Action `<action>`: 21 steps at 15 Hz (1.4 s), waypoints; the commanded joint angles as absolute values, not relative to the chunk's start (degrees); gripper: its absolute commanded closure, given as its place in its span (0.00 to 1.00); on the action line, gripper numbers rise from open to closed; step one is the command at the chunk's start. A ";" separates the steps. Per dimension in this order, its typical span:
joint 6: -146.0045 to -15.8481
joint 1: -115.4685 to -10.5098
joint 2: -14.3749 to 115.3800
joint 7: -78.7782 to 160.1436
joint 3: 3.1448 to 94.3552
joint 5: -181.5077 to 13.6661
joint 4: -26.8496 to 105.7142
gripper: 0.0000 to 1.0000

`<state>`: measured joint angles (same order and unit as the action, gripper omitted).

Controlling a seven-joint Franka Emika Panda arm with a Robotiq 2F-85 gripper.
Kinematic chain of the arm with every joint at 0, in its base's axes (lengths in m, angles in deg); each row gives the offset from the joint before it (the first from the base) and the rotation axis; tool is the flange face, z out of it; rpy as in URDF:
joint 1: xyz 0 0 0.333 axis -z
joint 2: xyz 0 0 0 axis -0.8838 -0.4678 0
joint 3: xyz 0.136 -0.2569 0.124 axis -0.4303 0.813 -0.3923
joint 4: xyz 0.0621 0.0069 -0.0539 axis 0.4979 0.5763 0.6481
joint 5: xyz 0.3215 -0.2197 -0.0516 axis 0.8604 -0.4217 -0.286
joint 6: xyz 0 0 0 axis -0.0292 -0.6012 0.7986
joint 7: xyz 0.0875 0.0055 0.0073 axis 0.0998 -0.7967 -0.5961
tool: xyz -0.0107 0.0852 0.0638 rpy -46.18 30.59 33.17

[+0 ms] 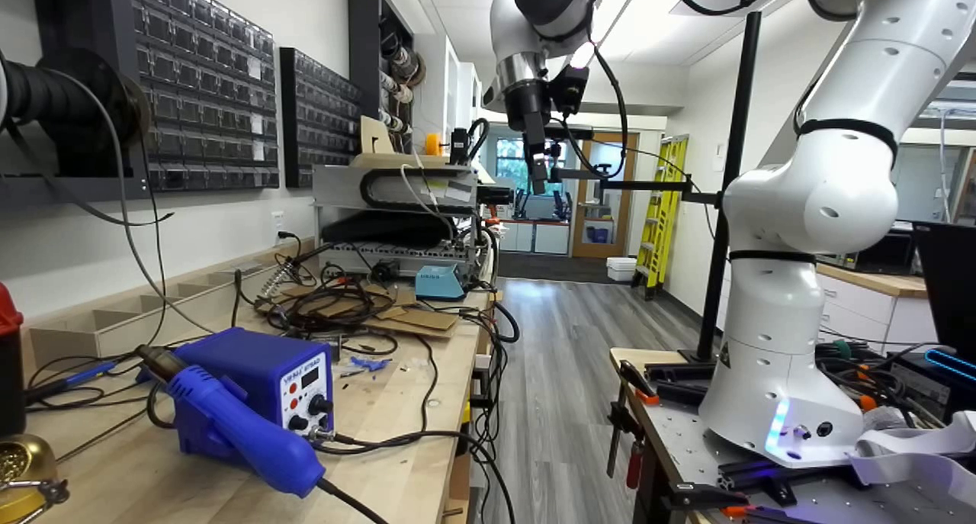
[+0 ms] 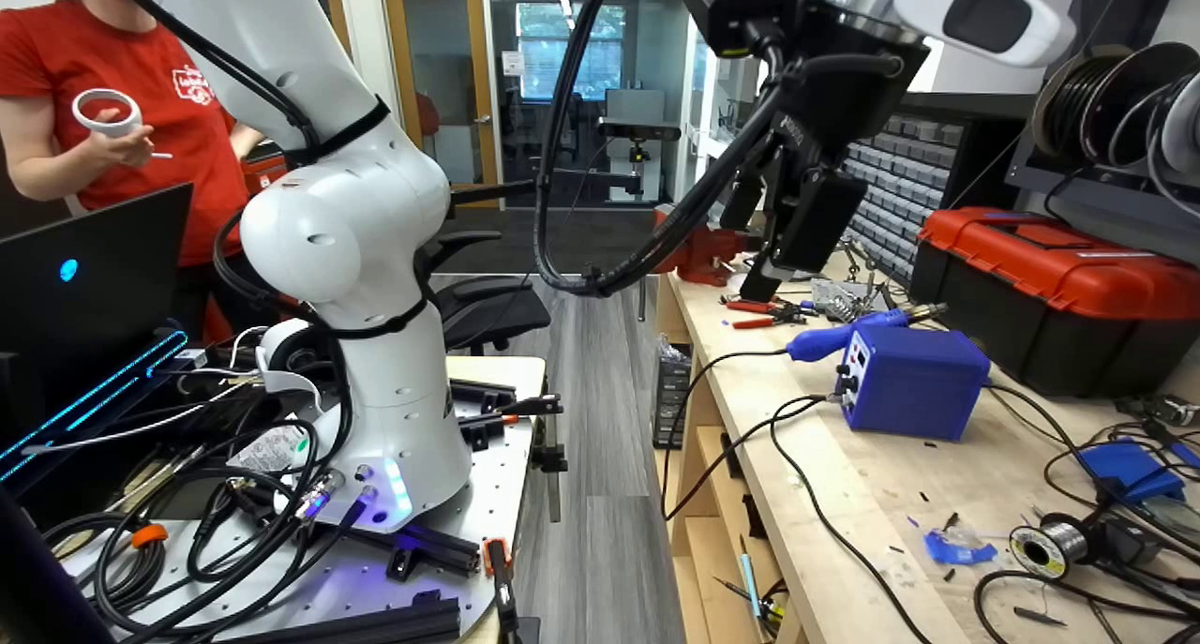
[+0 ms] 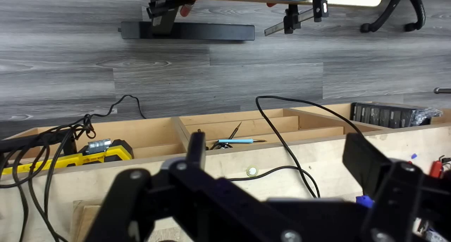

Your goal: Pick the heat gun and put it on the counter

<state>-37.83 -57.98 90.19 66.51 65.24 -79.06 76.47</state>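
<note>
The blue heat gun (image 1: 244, 432) is on the side of the blue control station (image 1: 252, 371), its metal nozzle pointing up and back, its cord trailing from the handle end. In an exterior view the heat gun (image 2: 825, 342) shows partly behind the station (image 2: 914, 381). The station stands on the wooden counter (image 1: 404, 409). My gripper (image 1: 538, 177) is high above counter level, apart from the heat gun. In the wrist view the gripper (image 3: 280, 154) is open, with nothing between its fingers. A blue piece (image 3: 364, 201) shows by one finger; I cannot tell if it is heat gun or station.
A red and black toolbox (image 2: 1059, 278) and red pliers (image 2: 764, 322) are near the station. Tangled cables (image 1: 343, 303) and a machine (image 1: 412, 204) are further along the counter. Black cords (image 3: 282, 140) hang over the edge above open shelves (image 3: 246, 125). A person (image 2: 122, 128) stands behind the arm.
</note>
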 commanded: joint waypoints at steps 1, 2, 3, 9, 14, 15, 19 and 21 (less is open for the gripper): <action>-37.71 -56.07 89.86 67.14 63.63 -78.50 76.36 0.00; -37.71 -56.07 89.86 67.14 63.63 -78.50 76.36 0.00; -37.78 -56.01 89.87 67.06 63.44 -78.56 76.39 0.00; -40.53 -55.61 90.09 62.91 60.08 -80.74 76.93 0.00; -48.14 -55.52 89.78 52.87 54.90 -84.31 77.68 0.00; -49.48 -55.60 89.62 50.79 53.94 -84.85 77.77 0.00; -54.68 -56.10 88.26 41.69 49.85 -86.24 78.30 0.00; -57.06 -56.42 87.28 37.54 47.87 -86.61 78.54 0.00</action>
<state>-53.40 -56.74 87.96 43.69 50.50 -84.94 77.50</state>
